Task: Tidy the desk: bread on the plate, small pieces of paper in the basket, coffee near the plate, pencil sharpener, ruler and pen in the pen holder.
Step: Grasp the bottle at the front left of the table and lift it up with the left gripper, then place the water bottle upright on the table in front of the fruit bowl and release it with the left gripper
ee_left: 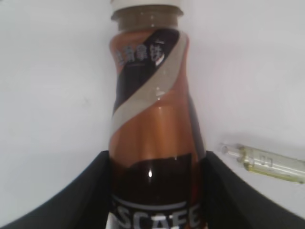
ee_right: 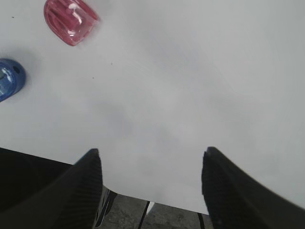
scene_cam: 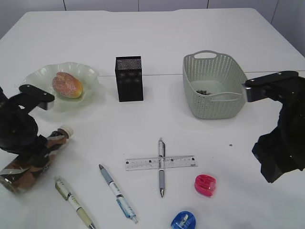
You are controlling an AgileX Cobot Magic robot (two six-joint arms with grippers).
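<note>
The left gripper (ee_left: 155, 191) is set around the lying coffee bottle (ee_left: 152, 109), its jaws flanking the lower body; they already press on it. The bottle's long axis runs straight out from the jaws, cap (scene_cam: 66, 130) towards the plate (scene_cam: 88, 76), where bread (scene_cam: 67, 84) is seen. The right gripper (ee_right: 150, 186) is held empty, jaws wide, over bare worktop (ee_right: 190, 71), the pink sharpener (ee_right: 70, 20) and blue sharpener (ee_right: 8, 78) lying well beyond it.
</note>
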